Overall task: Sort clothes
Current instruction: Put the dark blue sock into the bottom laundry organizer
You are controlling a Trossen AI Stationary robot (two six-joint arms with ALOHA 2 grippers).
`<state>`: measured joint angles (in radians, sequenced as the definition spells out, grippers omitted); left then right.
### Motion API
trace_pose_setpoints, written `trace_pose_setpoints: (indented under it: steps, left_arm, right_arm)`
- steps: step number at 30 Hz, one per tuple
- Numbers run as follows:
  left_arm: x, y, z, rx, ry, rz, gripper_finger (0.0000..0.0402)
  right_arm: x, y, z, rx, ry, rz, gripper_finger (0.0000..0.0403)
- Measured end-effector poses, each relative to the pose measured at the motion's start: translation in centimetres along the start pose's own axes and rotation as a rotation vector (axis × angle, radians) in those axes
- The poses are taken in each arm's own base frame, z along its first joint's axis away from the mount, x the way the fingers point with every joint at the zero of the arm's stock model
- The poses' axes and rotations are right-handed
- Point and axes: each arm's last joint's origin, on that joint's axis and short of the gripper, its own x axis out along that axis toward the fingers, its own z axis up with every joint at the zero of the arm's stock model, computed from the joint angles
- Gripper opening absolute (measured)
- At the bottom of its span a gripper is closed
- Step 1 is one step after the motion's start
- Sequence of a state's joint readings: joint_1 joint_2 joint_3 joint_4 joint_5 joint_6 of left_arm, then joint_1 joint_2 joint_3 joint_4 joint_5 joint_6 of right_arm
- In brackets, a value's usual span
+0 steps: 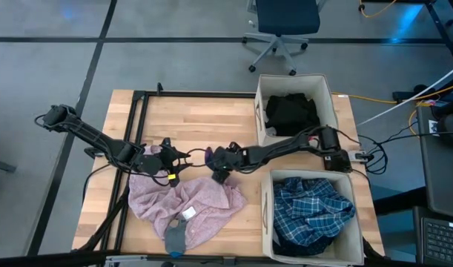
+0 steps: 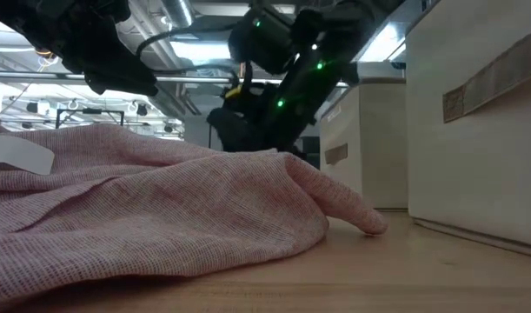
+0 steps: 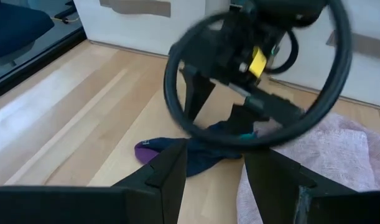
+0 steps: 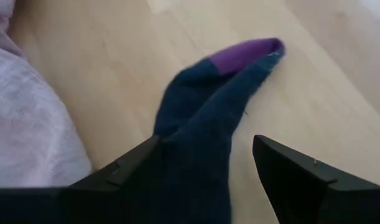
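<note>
R fingers astride navy sock

A sock lies on the table between both pincers, beside a spread garment; two bins stand right.

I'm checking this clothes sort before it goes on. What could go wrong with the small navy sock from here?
1. The right gripper stands open around the navy sock with a purple toe; closing off-centre could pinch only an edge and let it slip.
2. The sock lies right beside the pale pink knit garment, so that fabric might get snagged and dragged along.
3. The left gripper hovers open close by, so the two arms could bump.
</note>
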<state>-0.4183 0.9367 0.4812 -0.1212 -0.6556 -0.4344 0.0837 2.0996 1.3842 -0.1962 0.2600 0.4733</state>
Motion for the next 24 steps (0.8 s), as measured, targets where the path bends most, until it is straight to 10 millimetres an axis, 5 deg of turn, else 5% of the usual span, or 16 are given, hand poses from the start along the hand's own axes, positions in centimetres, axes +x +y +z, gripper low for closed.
trace_pose_setpoints:
  steps: [8,18,24]
  left_arm:
    - [0.0,0.0,0.0,0.007,0.002,0.001,0.015]
    - [0.0,0.0,0.0,-0.017,-0.002,-0.001,0.015]
    - [0.0,0.0,0.0,-0.023,-0.002,-0.001,0.015]
  right_arm:
    - [1.9,0.2,-1.0,0.015,0.031,0.042,0.021]
    - [1.6,-0.2,-0.9,-0.101,0.071,0.059,0.0016]
    - [-1.2,-0.2,0.0,-0.124,0.062,0.024,0.0039]
